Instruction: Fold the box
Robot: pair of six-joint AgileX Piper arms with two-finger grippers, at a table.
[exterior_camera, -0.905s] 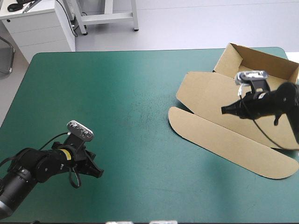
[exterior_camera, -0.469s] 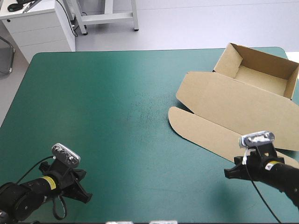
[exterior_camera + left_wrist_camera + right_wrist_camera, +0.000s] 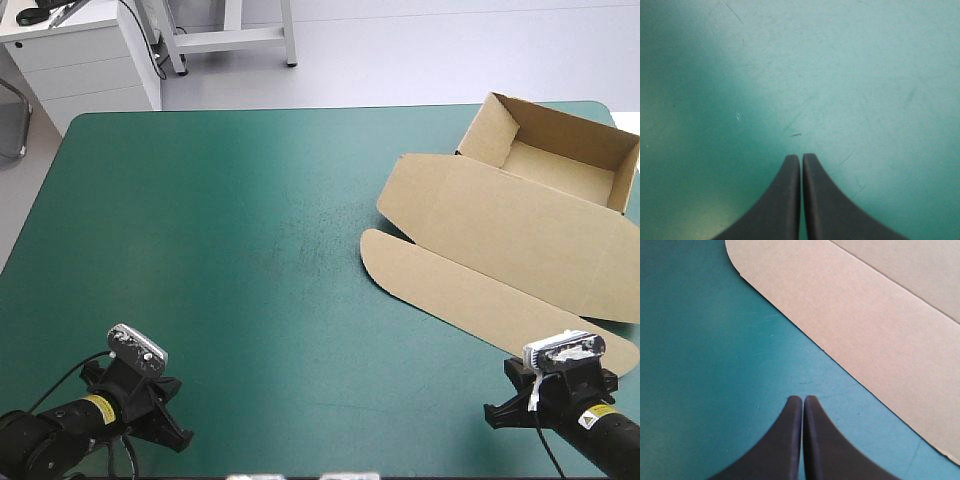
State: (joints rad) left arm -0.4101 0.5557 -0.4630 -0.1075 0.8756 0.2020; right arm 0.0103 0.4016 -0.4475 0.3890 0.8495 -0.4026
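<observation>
The brown box (image 3: pixel 520 230) lies at the table's far right as an open tray with raised walls, its lid flat toward the near side and ending in a long rounded flap (image 3: pixel 480 300). My right gripper (image 3: pixel 492 413) is shut and empty at the near right, just off the flap's near edge. In the right wrist view that flap (image 3: pixel 865 315) lies ahead of the shut right gripper (image 3: pixel 802 399), apart from it. My left gripper (image 3: pixel 182 440) sits shut at the near left corner. The left wrist view shows the left gripper (image 3: pixel 801 157) over bare teal-green cover.
The teal-green table (image 3: pixel 230 240) stretches wide between the arms. A white cabinet (image 3: pixel 80 60) and a metal frame stand beyond the far edge.
The right gripper has drawn back from over the box lid to the near right edge. The left gripper has pulled back toward the near left corner. The box has not moved.
</observation>
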